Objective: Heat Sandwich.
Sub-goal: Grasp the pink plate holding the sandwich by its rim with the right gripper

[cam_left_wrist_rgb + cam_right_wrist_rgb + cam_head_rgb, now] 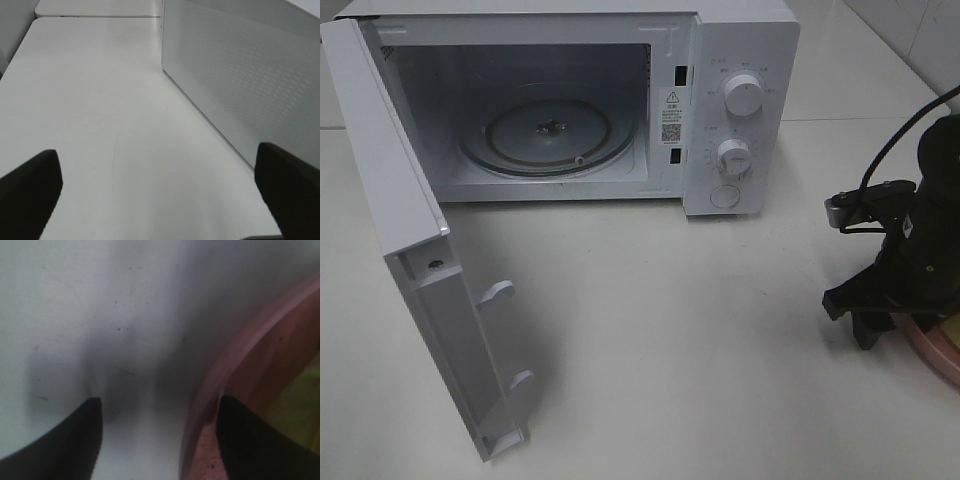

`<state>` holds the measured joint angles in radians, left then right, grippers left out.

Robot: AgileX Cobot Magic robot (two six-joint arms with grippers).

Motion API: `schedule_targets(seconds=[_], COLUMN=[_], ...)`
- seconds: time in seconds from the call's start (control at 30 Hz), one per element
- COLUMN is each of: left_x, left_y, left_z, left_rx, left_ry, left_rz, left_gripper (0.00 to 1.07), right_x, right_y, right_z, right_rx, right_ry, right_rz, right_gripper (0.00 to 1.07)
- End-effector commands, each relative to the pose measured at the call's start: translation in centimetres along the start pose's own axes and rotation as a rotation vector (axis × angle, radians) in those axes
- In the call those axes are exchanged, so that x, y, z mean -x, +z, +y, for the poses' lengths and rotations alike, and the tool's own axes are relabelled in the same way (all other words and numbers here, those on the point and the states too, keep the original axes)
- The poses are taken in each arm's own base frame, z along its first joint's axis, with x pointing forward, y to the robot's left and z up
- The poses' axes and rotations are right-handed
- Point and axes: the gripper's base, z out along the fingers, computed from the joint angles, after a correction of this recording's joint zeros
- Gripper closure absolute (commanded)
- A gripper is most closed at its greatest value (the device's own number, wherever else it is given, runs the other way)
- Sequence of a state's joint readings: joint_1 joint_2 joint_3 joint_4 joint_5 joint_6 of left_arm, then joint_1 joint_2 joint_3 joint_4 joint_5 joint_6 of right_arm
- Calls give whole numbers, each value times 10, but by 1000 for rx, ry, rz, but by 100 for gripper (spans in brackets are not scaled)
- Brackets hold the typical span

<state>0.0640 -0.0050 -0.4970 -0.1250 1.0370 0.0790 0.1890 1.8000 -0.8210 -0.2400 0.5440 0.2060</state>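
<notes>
Your right fingers stand spread astride the curved rim of the smooth pink plate at the overhead view's right edge. The sandwich shows yellow-green on it. Your left fingers gape wide over the matte white tabletop.

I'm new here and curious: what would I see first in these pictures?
The big white microwave at the back of the table, its door swung wide open, showing the glass turntable inside. Then the black right tool at the table's right edge, open astride the rim of a pink plate.
</notes>
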Motion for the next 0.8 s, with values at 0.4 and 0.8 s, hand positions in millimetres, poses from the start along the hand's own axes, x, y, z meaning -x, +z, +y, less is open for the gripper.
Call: schedule_targets(seconds=[0.4,0.8], left_x=[-2,-2], left_y=[-3,-3], left_z=[-1,-1], left_rx=[-10,-10], left_ry=[-2,-2], left_rz=[-31,-31], left_gripper=[6,6], right_x=[1,-1], right_y=[-1,-3], right_z=[-7,-7], right_rx=[-61,-71], right_ry=[60,59], right_rz=[-2,21], right_gripper=[107,107])
